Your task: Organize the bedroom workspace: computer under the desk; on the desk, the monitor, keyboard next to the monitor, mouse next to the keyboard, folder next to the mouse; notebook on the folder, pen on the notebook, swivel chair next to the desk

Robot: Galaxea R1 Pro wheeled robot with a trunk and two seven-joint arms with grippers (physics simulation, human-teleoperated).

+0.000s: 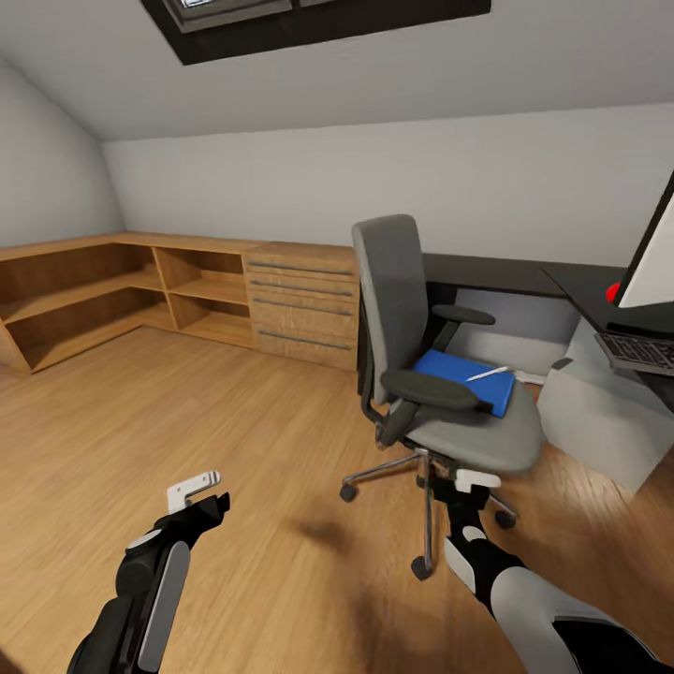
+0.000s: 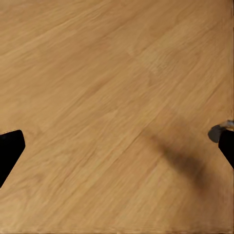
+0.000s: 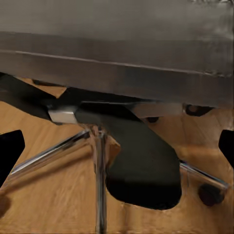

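Note:
The grey swivel chair stands mid-room on the wood floor, in front of the black-topped desk. On its seat lies the blue folder with the white pen across it. The notebook and mouse are out of view. At the right edge are the monitor and the keyboard on the desk, with the grey computer on the floor below. My right gripper is open just under the seat's front edge, facing the chrome base. My left gripper hangs open over bare floor.
A low light-wood shelf unit and a drawer chest line the far wall at the left. Wood floor stretches between them and the chair. The chair's castors reach toward my right arm.

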